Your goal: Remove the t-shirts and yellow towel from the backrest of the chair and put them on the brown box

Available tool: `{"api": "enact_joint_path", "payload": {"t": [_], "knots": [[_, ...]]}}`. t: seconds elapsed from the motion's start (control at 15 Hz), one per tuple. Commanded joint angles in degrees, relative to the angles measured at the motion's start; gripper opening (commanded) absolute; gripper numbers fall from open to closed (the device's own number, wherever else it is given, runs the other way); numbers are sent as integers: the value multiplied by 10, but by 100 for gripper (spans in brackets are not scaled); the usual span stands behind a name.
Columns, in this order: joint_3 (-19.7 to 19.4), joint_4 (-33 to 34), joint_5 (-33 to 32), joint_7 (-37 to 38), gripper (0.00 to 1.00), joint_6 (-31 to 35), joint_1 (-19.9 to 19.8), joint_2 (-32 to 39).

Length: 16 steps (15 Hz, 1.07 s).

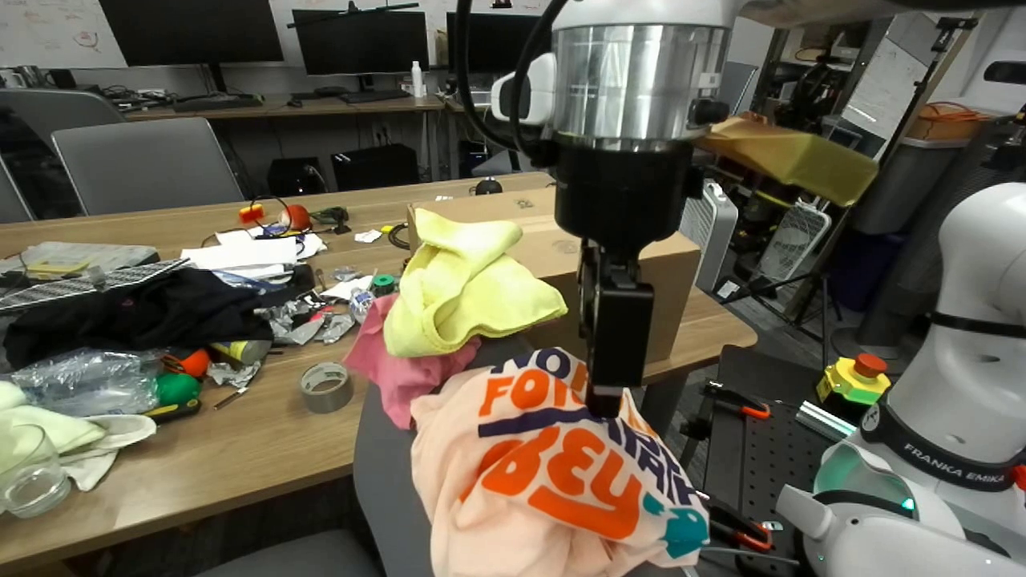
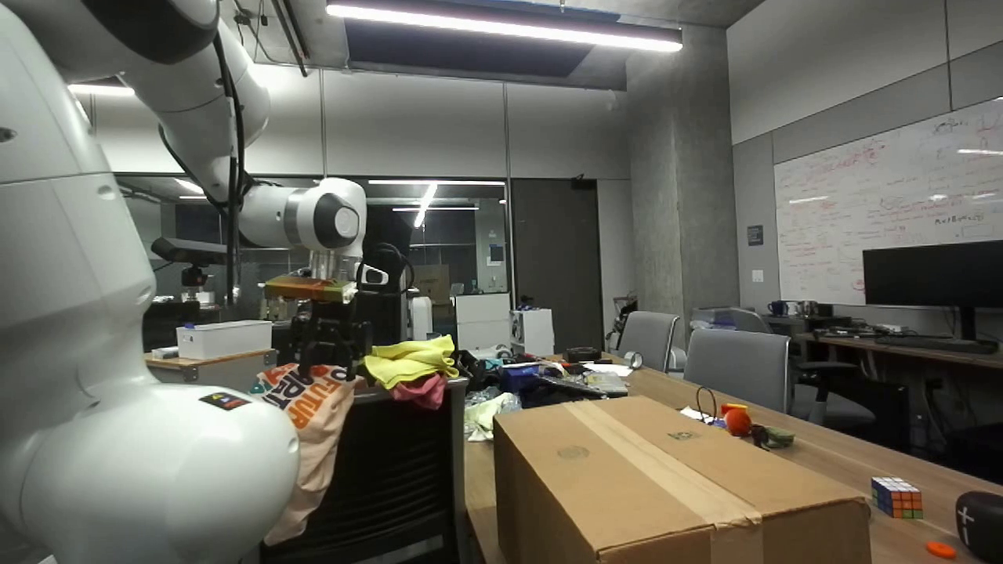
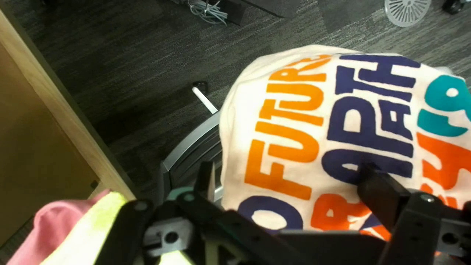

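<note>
There is one bright-yellow towel [image 1: 473, 296], one pink cloth [image 1: 401, 377], one printed t-shirt [image 1: 529, 481] and one taped brown box [image 2: 611, 478]

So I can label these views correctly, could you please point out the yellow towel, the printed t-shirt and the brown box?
Yellow towel [image 1: 473, 292], in an exterior view: its crumpled middle.
Printed t-shirt [image 3: 335, 127], in the wrist view: its lettering.
Brown box [image 2: 627, 486], in an exterior view: its top face.

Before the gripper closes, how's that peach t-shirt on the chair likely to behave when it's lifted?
The peach t-shirt will probably be floppy, since it drapes over the backrest in loose folds. With so much cloth hanging down, it'll likely dangle below the gripper. It's probably light too, as the fabric looks thin.
</note>
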Motion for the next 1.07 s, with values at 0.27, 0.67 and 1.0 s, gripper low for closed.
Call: {"api": "enact_joint_path", "payload": {"t": [0.27,0.67,1.0], "knots": [[6,32,7,17,100,-1,15,30],[20,46,0,31,100,5,19,71],[32,63,-21,38,100,-6,19,101]]}}
